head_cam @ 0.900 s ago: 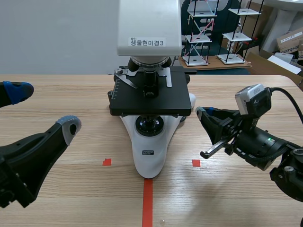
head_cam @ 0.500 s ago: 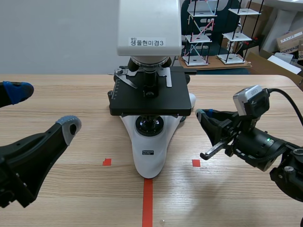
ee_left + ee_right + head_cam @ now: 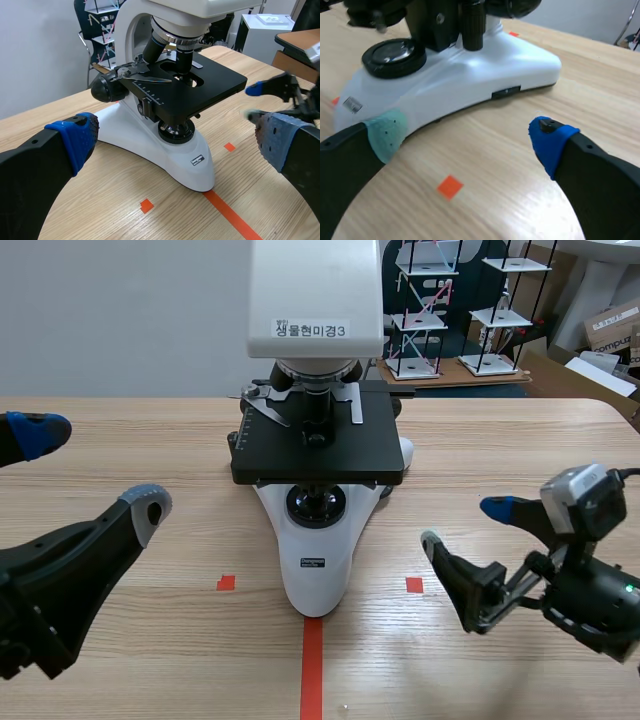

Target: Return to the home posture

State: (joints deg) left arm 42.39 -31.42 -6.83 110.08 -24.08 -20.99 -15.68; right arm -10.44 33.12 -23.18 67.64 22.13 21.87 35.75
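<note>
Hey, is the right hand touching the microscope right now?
Apart. The scene view shows a strip of bare table between the right hand and the white base of the microscope; the hand is open, holding nothing.

Left end effector [image 3: 95, 468] — microscope [image 3: 318, 445] — right end effector [image 3: 465, 524].

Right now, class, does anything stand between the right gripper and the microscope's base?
Nothing visible does. The open right gripper sits apart from the microscope, with only bare table and an orange-red tape square between them.
</note>
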